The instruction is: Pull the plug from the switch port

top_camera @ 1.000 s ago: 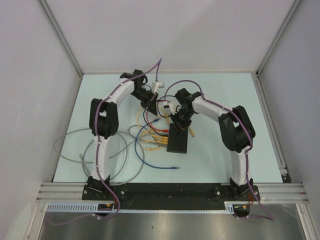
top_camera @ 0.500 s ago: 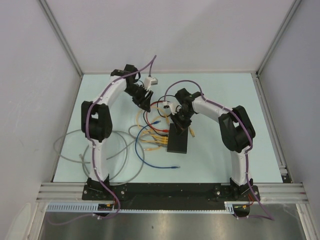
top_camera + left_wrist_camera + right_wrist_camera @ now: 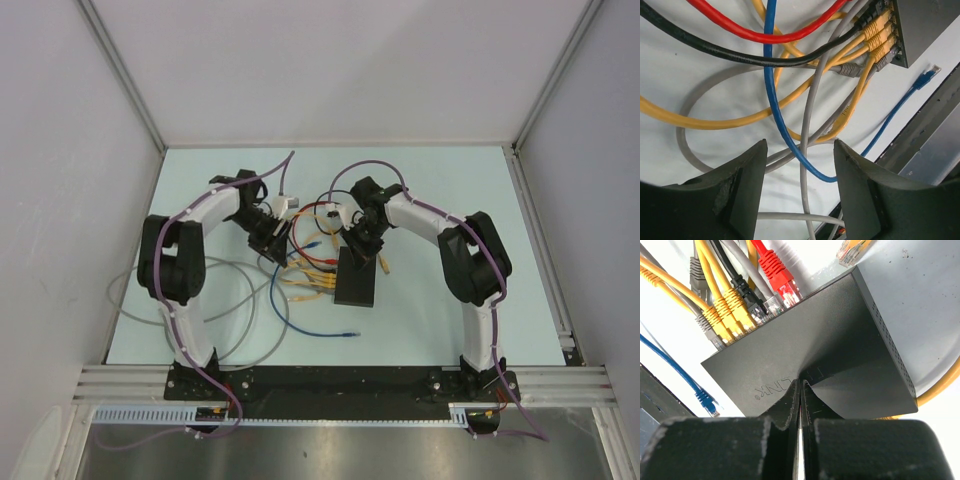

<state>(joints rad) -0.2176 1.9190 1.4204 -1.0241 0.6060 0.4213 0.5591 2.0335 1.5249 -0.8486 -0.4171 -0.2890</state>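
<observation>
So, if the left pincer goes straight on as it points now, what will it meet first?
Probably the blue cable, looping between its open fingers, with gray cables beside it; depth is unclear.

My left hand [image 3: 799, 150] has a gap between its fingers. A blue cable [image 3: 774, 105] and a gray cable [image 3: 809, 125] run right under that gap. Ahead of this hand, yellow cables [image 3: 715, 121], a black cable [image 3: 715, 50] and a red cable [image 3: 740, 25] cross. They block a straight way to the plugs [image 3: 875, 35]. Beyond my right hand [image 3: 358, 240], the counter [image 3: 450, 170] has a yellow cable on it.
</observation>
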